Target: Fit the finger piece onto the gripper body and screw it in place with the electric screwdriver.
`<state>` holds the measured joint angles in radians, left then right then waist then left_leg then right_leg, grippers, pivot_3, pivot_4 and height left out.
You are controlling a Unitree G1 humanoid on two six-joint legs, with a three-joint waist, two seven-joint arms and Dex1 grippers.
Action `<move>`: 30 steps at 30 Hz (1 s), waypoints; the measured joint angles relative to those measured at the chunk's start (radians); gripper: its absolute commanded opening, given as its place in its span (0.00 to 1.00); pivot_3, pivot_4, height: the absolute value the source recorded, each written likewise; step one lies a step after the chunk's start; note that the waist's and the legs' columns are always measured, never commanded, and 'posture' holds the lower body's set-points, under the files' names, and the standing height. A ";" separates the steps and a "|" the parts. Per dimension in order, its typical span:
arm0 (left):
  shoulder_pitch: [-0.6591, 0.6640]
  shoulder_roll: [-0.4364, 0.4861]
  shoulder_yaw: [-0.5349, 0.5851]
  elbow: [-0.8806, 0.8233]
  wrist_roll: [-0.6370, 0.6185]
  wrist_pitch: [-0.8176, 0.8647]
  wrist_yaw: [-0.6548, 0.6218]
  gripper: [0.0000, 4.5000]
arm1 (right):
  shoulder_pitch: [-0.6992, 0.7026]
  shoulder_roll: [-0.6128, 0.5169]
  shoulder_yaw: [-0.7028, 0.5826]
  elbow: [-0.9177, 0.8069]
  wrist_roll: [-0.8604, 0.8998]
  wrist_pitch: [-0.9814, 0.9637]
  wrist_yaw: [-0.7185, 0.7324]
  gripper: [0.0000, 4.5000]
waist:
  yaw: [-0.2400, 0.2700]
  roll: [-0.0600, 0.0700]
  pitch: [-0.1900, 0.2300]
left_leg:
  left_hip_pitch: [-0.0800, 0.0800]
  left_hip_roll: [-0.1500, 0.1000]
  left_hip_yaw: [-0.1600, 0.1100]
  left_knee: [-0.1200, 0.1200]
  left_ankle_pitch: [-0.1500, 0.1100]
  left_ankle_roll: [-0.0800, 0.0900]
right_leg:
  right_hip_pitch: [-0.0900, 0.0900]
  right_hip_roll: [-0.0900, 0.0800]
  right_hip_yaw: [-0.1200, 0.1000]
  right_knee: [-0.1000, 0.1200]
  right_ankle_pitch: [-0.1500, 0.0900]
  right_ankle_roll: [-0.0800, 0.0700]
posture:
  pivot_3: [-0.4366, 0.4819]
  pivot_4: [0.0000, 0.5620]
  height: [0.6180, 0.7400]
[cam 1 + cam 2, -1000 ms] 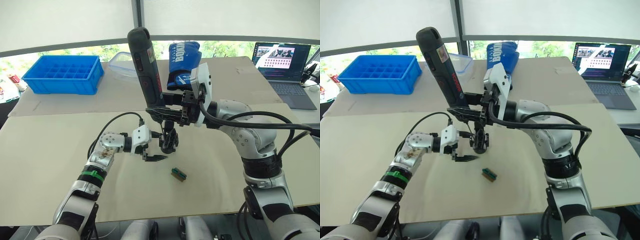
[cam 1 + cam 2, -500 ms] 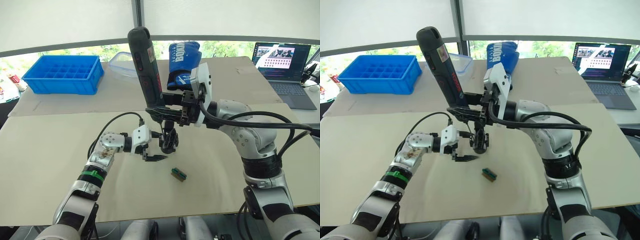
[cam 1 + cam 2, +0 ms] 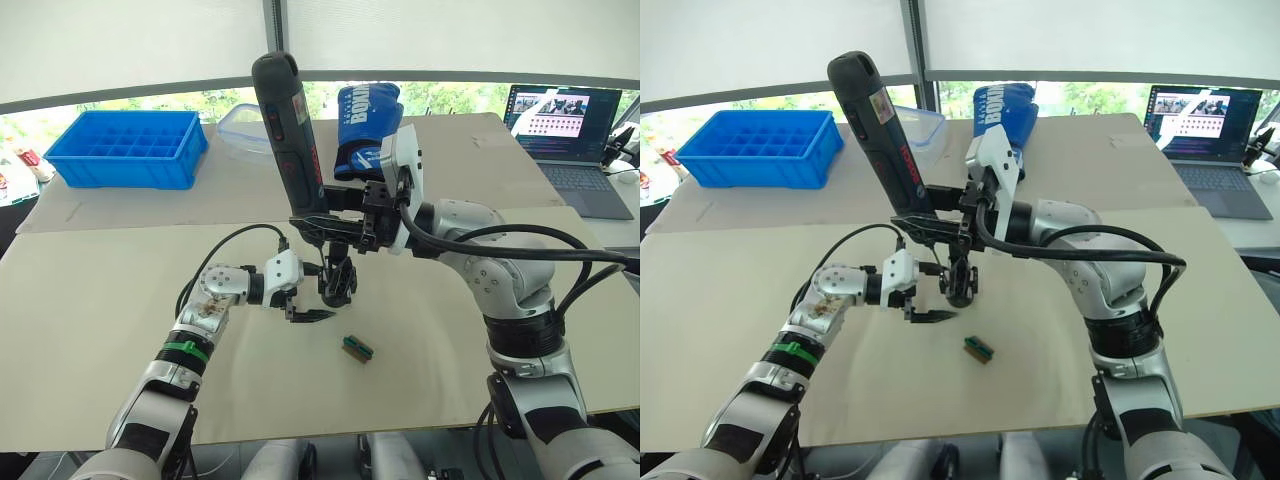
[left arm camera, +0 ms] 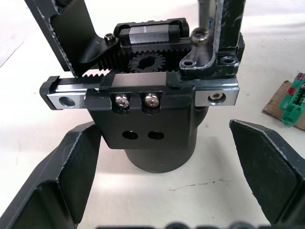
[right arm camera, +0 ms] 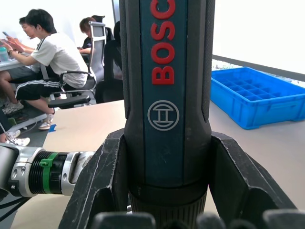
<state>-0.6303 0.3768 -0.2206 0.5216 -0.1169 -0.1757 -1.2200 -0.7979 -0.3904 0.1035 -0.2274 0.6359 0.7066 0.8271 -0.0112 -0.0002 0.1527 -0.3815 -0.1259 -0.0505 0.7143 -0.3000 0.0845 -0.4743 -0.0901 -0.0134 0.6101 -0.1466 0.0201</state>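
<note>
The table [image 3: 90,330] carries nearly everything. The right gripper [image 3: 345,215] clamps the screwdriver [image 3: 287,130], its bit down on the gripper body [image 3: 338,280] at mid-table. The left gripper [image 3: 300,300], at the body's 9 o'clock, is spread wide, its fingers [image 4: 71,171] flanking the body without touching. A green block [image 3: 357,349] lies at its 5 o'clock.

Item count: one electric screwdriver [image 3: 288,130], one gripper body [image 3: 338,283], one green-and-brown block [image 3: 357,349], one blue tray [image 3: 127,148] (compartmented), one laptop [image 3: 567,135].
</note>
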 measured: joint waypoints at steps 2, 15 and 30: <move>0.000 0.000 0.000 0.000 0.000 0.000 0.000 1.00 | 0.000 0.000 0.000 0.003 -0.008 -0.002 0.001 0.42 | 0.000 0.000 0.000 | 0.000 0.000 0.000 0.000 0.000 0.000 | 0.000 0.000 0.000 0.000 0.000 0.000 | 0.48 0.27 1.00; 0.000 0.000 0.000 0.000 0.000 0.000 0.000 1.00 | 0.000 0.003 0.000 0.004 -0.017 -0.002 0.001 0.42 | 0.000 0.000 0.000 | 0.000 0.000 0.000 0.000 0.000 0.000 | 0.000 0.000 0.000 0.000 0.000 0.000 | 0.48 0.27 1.00; -0.003 0.000 0.000 0.000 0.000 0.000 0.002 1.00 | 0.003 0.002 -0.001 0.003 -0.008 0.000 -0.001 0.42 | 0.000 0.000 0.000 | 0.000 0.000 0.000 0.000 0.000 0.000 | 0.000 0.000 0.000 0.000 0.000 0.000 | 0.48 0.27 1.00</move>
<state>-0.6333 0.3768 -0.2205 0.5216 -0.1169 -0.1756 -1.2182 -0.7952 -0.3887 0.1030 -0.2241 0.6283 0.7061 0.8265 -0.0111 -0.0002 0.1527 -0.3815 -0.1259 -0.0505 0.7143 -0.3000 0.0845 -0.4743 -0.0901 -0.0134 0.6101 -0.1466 0.0201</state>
